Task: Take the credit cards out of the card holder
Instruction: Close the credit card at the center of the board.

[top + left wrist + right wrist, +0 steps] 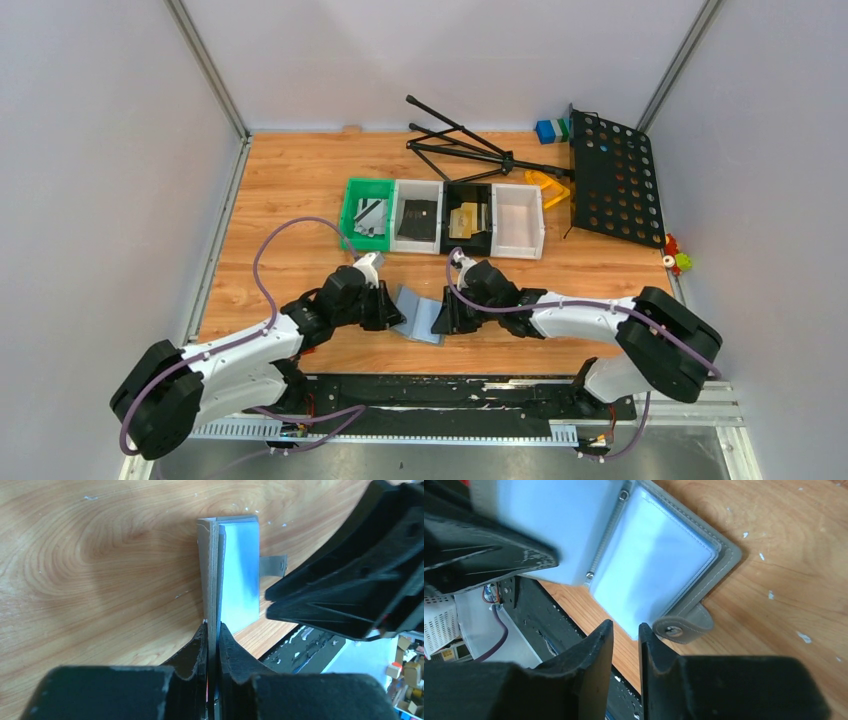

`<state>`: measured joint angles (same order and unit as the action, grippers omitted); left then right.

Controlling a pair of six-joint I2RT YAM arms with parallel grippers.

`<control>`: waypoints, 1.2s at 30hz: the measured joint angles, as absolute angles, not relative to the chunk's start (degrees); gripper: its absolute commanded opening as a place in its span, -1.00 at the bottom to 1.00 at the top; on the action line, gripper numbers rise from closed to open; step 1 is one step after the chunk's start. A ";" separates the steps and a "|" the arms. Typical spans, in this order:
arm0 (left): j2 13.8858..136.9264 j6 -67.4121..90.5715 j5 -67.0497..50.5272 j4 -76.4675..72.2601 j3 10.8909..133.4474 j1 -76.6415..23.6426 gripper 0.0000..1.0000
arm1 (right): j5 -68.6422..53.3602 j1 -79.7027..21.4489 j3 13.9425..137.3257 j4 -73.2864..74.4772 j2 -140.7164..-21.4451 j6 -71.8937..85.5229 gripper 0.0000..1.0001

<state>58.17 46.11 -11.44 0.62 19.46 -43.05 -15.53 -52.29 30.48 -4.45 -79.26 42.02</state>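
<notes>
Left pincer (pixel 388 308): closed flat on the edge of one cover of the card holder (pixel 420 315). The holder stands half-open on the tabletop (pixel 290 200) between the two arms. From the left wrist the holder is seen edge-on, though one pale blue inner face is visible. The right arm's black housing cuts off the scene beyond the side tab (pixel 274 565).

Right pincer (pixel 447 318): fingers separated by only a narrow slit, at the holder's near right corner just beside the tab. A corner of a clear sleeve (pixel 654 575) reaches that slit; whether it is pinched cannot be told. The sleeves appear washed-out pale blue, and their contents cannot be made out. The left arm, dark and blurred, covers the upper-left part of the right wrist view.

Behind the holder lies a row of four touching trays. From left to right these are a green tray (pixel 350 200) with a silvery-grey card (pixel 370 215), a white tray (pixel 400 240) with a black card (pixel 420 212), a black tray (pixel 470 190) with a gold card (pixel 465 220), and a second white tray (pixel 520 220).

Further right lies a folded black music stand (pixel 615 180). Small coloured blocks (pixel 552 130) lie at its far corner.

The tabletop is pale wood-grain board. Plain grey walls (pixel 100 150) enclose it on three sides, with metal posts (pixel 210 70) at the corners.
</notes>
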 measured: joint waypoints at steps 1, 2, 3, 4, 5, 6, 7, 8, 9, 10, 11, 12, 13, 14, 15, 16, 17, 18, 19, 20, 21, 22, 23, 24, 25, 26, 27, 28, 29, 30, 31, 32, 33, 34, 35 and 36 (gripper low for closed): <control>57.60 46.13 -11.44 0.60 19.46 -43.05 -0.70 | -15.53 -52.53 30.72 -4.80 -80.25 42.13 -0.60; 57.21 46.15 -11.46 0.58 19.46 -43.05 -0.70 | -15.53 -52.77 30.83 -5.15 -81.06 42.22 -0.70; 56.88 46.15 -11.46 0.54 19.46 -43.05 -0.69 | -15.51 -52.90 30.83 -5.45 -81.69 42.33 -0.78; 56.69 46.17 -11.46 0.54 19.46 -43.05 -0.68 | -15.53 -52.99 30.83 -5.52 -82.11 42.37 -0.84; 56.60 46.19 -11.49 0.54 19.46 -43.05 -0.66 | -15.51 -53.10 30.83 -5.63 -82.59 42.52 -0.94; 56.60 46.22 -11.51 0.54 19.46 -43.05 -0.64 | -15.51 -53.15 30.83 -5.67 -82.96 42.57 -0.98; 56.60 46.26 -11.55 0.54 19.44 -43.05 -0.63 | -15.49 -53.15 30.83 -5.76 -83.40 42.63 -1.00; 56.60 46.33 -11.62 0.51 19.44 -43.05 -0.62 | -15.46 -53.15 30.83 -5.82 -83.72 42.81 -1.00; 56.60 46.35 -11.68 0.47 19.44 -43.05 -0.62 | -15.49 -53.15 30.83 -5.91 -83.94 42.83 -1.00; 56.60 46.39 -11.73 0.45 19.44 -43.05 -0.61 | -15.46 -53.15 30.85 -6.02 -84.23 42.94 -1.00; 56.60 46.52 -11.73 0.43 19.44 -43.05 -0.59 | -15.46 -53.15 30.85 -6.09 -84.36 43.00 -1.00; 56.60 46.59 -11.77 0.43 19.44 -43.05 -0.57 | -15.46 -53.15 30.85 -6.11 -84.42 43.03 -1.00; 56.60 46.72 -11.86 0.38 19.44 -43.05 -0.54 | -15.46 -53.15 30.85 -6.17 -84.47 43.03 -1.00; 56.60 46.87 -11.97 0.32 19.44 -43.05 -0.51 | -15.46 -53.17 30.85 -6.22 -84.49 43.05 -1.00; 56.60 47.03 -12.03 0.23 19.44 -43.05 -0.48 | -15.46 -53.19 30.87 -6.26 -84.53 43.05 -1.00; 56.58 47.22 -12.16 0.14 19.44 -43.05 -0.45 | -15.46 -53.19 30.92 -6.26 -84.58 43.05 -1.00; 56.58 47.29 -12.25 0.12 19.44 -43.05 -0.43 | -15.46 -53.19 30.92 -6.26 -84.58 43.05 -1.00; 56.53 47.42 -12.36 0.12 19.44 -43.05 -0.41 | -15.46 -53.19 30.92 -6.28 -84.58 43.05 -1.00; 56.42 47.55 -12.47 0.14 19.44 -43.05 -0.39 | -15.46 -53.19 30.92 -6.28 -84.58 43.05 -1.00; 56.12 47.66 -12.56 0.16 19.42 -43.05 -0.36 | -15.46 -53.19 30.92 -6.26 -84.58 43.05 -1.00; 55.86 47.66 -12.58 0.16 19.42 -43.05 -0.34 | -15.46 -53.19 30.92 -6.26 -84.58 43.05 -1.00; 55.46 47.66 -12.56 0.19 19.42 -43.05 -0.32 | -15.46 -53.19 30.92 -6.28 -84.58 43.05 -1.00; 55.11 47.66 -12.56 0.21 19.42 -43.05 -0.31 | -15.44 -53.19 30.92 -6.26 -84.58 43.05 -1.00; 54.72 47.66 -12.53 0.25 19.42 -43.05 -0.30 | -15.46 -53.19 30.92 -6.28 -84.58 43.05 -1.00; 54.35 47.66 -12.56 0.27 19.42 -43.05 -0.29 | -15.46 -53.21 30.92 -6.28 -84.58 43.05 -1.00; 54.06 47.66 -12.56 0.34 19.42 -43.03 -0.28 | -15.46 -53.21 30.92 -6.28 -84.58 43.05 -1.00; 53.87 47.66 -12.60 0.38 19.42 -42.96 -0.27 | -15.46 -53.23 30.92 -6.26 -84.58 43.05 -1.00; 53.69 47.66 -12.86 0.43 19.42 -42.68 -0.26 | -15.46 -53.23 30.92 -6.28 -84.58 43.05 -1.00; 53.65 47.66 -13.10 0.43 19.42 -42.37 -0.26 | -15.46 -53.23 30.92 -6.28 -84.58 43.05 -1.00; 53.65 47.66 -13.37 0.43 19.42 -42.04 -0.26 | -15.46 -53.23 30.92 -6.28 -84.58 43.05 -1.00; 53.65 47.66 -13.98 0.47 19.42 -41.41 -0.25 | -15.46 -53.23 30.92 -6.28 -84.58 43.05 -1.00; 53.65 47.68 -14.57 0.49 19.42 -40.77 -0.25 | -15.46 -53.23 30.92 -6.28 -84.58 43.05 -1.00; 53.65 47.72 -15.05 0.45 19.42 -40.21 -0.25 | -15.46 -53.23 30.94 -6.28 -84.60 43.05 -1.00; 53.65 47.90 -15.88 0.32 19.42 -39.44 -0.25 | -15.46 -53.23 30.96 -6.28 -84.68 43.05 -1.00; 53.65 48.10 -16.56 0.10 19.38 -38.81 -0.25 | -15.49 -53.23 31.03 -6.26 -84.77 43.05 -1.00; 53.65 48.27 -17.30 -0.23 19.29 -38.24 -0.25 | -15.51 -53.23 31.18 -6.28 -84.97 43.05 -1.00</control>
